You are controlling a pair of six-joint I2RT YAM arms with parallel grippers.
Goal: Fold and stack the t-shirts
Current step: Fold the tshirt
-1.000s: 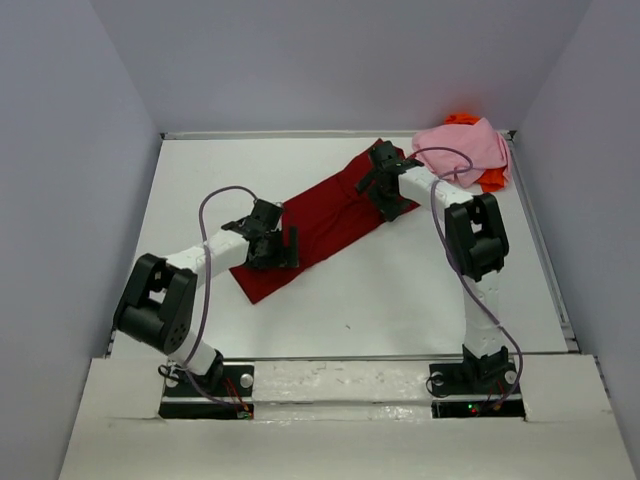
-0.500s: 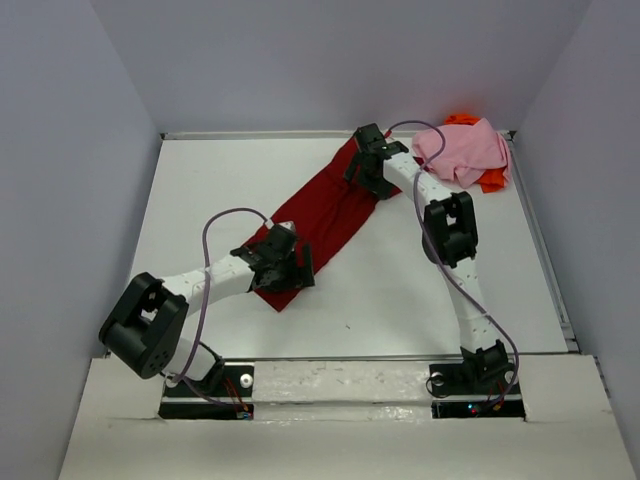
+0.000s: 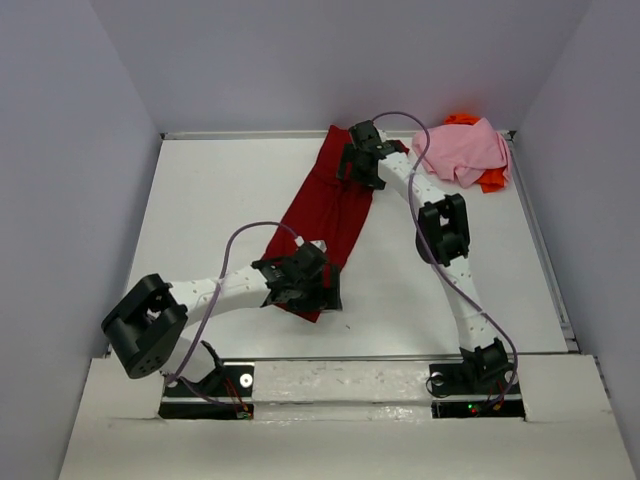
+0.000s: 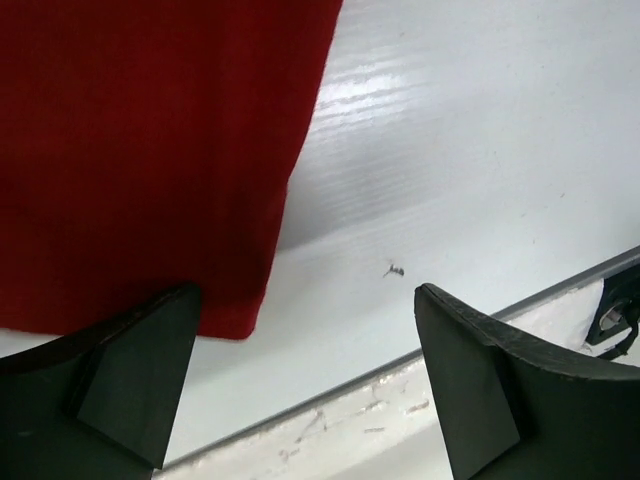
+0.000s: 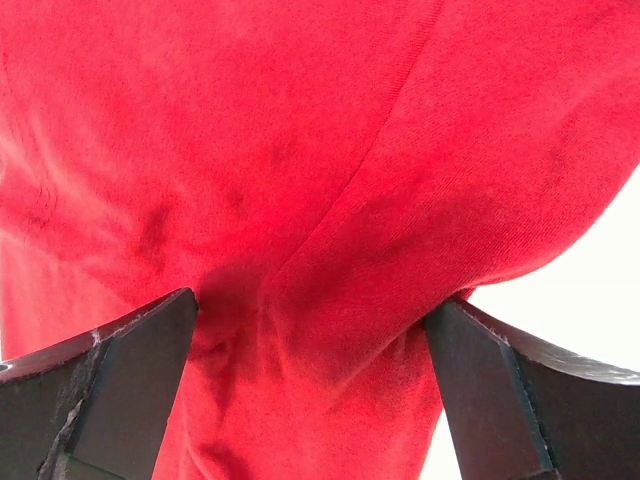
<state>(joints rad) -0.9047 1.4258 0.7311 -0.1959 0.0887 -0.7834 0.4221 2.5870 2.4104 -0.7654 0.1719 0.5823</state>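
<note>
The dark red t-shirt lies as a long folded strip, running from the table's far middle down toward the near middle. My left gripper is open over the strip's near end. In the left wrist view the shirt's corner sits by the left finger, and bare table lies between the jaws of the gripper. My right gripper is open over the far end, its jaws straddling wrinkled red cloth. The light pink t-shirt lies crumpled on the bright orange one at the far right corner.
The white table has raised walls at the sides and back. Its front rail shows just beyond the left gripper. Purple cables loop over both arms.
The red strip has swung from a low diagonal to nearly upright. My left gripper moved right and nearer with the near end. My right gripper moved left and farther with the far end.
</note>
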